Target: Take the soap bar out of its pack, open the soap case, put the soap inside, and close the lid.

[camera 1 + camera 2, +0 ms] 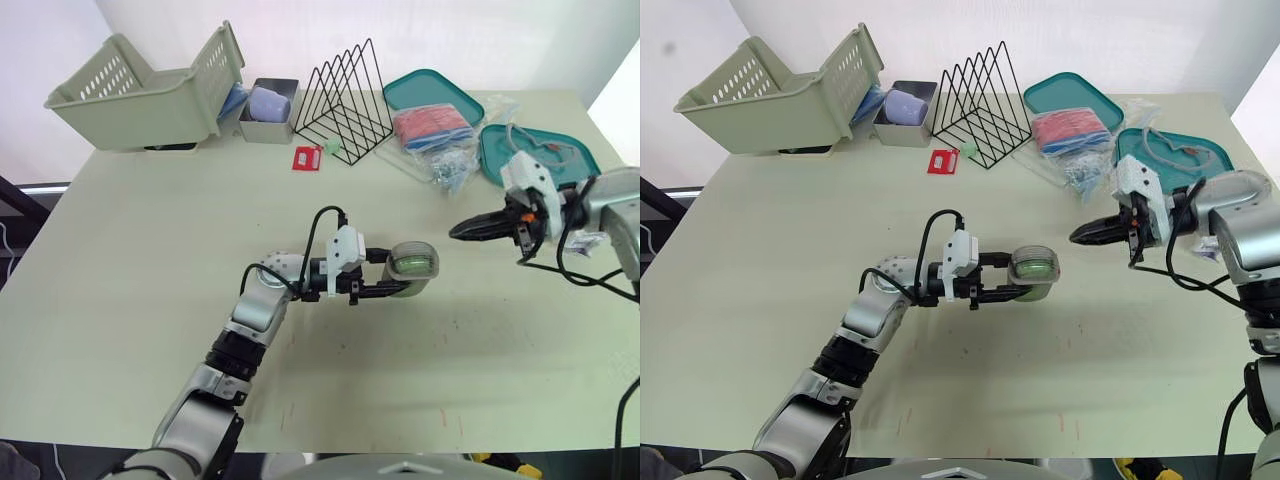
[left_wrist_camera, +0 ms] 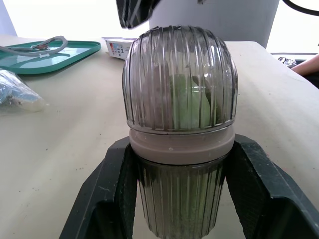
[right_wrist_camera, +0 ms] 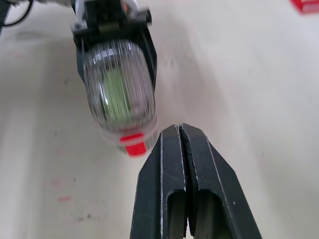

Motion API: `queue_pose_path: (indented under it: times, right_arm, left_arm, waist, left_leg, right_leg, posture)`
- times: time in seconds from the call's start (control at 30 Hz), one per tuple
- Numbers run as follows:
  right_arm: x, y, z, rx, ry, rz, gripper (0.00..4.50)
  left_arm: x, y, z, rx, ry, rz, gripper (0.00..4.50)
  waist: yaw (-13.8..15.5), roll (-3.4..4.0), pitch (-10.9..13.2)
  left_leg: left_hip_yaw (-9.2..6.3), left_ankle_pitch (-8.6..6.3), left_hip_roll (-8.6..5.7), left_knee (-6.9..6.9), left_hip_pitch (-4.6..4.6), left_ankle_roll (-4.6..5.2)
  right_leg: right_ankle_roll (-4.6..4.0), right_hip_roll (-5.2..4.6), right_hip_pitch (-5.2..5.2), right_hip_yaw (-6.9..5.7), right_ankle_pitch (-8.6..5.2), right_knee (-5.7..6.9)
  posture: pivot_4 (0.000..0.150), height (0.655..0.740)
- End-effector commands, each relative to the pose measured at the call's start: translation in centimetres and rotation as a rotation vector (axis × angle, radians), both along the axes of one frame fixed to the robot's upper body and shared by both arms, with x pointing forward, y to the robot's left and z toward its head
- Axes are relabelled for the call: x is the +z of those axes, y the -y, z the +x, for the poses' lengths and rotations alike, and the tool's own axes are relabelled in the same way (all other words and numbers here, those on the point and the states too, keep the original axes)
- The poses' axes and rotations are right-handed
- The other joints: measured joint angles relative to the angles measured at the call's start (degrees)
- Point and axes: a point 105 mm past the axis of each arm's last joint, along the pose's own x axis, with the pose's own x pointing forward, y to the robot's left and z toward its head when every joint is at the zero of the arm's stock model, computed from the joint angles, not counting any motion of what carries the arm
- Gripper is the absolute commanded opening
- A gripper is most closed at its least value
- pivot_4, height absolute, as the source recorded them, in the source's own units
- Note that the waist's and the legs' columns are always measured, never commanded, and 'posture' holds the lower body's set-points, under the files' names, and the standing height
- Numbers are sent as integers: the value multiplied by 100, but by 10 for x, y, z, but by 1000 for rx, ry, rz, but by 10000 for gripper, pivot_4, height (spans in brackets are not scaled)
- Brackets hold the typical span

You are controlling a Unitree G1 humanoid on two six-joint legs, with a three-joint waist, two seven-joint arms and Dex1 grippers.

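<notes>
The soap case [image 1: 411,266] is a ribbed, clear oval box with a pale band around its middle, lid down, held above the table. A green soap bar [image 2: 185,106] shows through its wall. My left gripper [image 1: 395,273] is shut on the case, one finger [image 2: 113,199] on each side of its lower half. My right gripper [image 1: 455,231] hovers just to the right of the case, a short gap away, fingers [image 3: 171,164] pressed together and holding nothing. A red label [image 3: 132,147] shows at the case's near end in the right wrist view.
Two teal trays [image 1: 434,92] [image 1: 540,150] and a bag of packs [image 1: 435,130] lie at the back right. A black wire rack [image 1: 345,95], a grey box [image 1: 268,110] and a green basket [image 1: 145,90] line the back. A red pack [image 1: 306,158] lies before the rack.
</notes>
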Motion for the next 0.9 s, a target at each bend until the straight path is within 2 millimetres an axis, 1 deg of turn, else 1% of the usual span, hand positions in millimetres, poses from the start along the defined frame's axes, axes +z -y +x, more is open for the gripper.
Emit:
queue_pose_path:
  times: [0.03, 0.2, 0.27, 0.53, 0.9]
  right_arm:
    - [26, -15, -11, 68, 50, 72, 209]
    - [19, -24, -25, 128, 16, 54, 209]
    - [16, -25, -27, 134, 9, 47, 209]
    - [7, -22, -26, 130, 7, 6, 209]
    - [-5, -27, -23, 134, 8, -14, 209]
  left_arm:
    - [9, 1, 1, -8, 39, -16, 20104]
    - [9, 0, 0, -7, 38, -14, 20104]
    - [9, 0, 0, -7, 38, -13, 20104]
    - [9, -1, 1, -5, 41, -9, 20104]
    - [9, 0, 1, -5, 45, -10, 20104]
  waist:
    - [1, 0, 0]
    - [19, 0, 0]
    - [20, 0, 0]
    - [18, 0, 0]
    - [18, 0, 0]
  left_leg:
    - [-1, 0, 0, 0, 0, 0]
    - [0, 0, 0, 0, -1, 0]
    - [-1, 0, 0, 0, -1, 0]
    - [0, 0, 0, 0, 0, 0]
    - [0, 0, 0, 0, 0, 0]
  right_leg:
    - [0, 0, 0, 0, 0, 0]
    - [0, -1, 0, 0, 0, 0]
    - [0, 0, 0, -1, 0, 0]
    - [0, 0, 0, -1, 0, 1]
    - [0, 0, 0, -1, 0, 0]
  posture:
    - [1500, 7400]
    - [1500, 7400]
    - [1500, 7400]
    - [1500, 7400]
    - [1500, 7400]
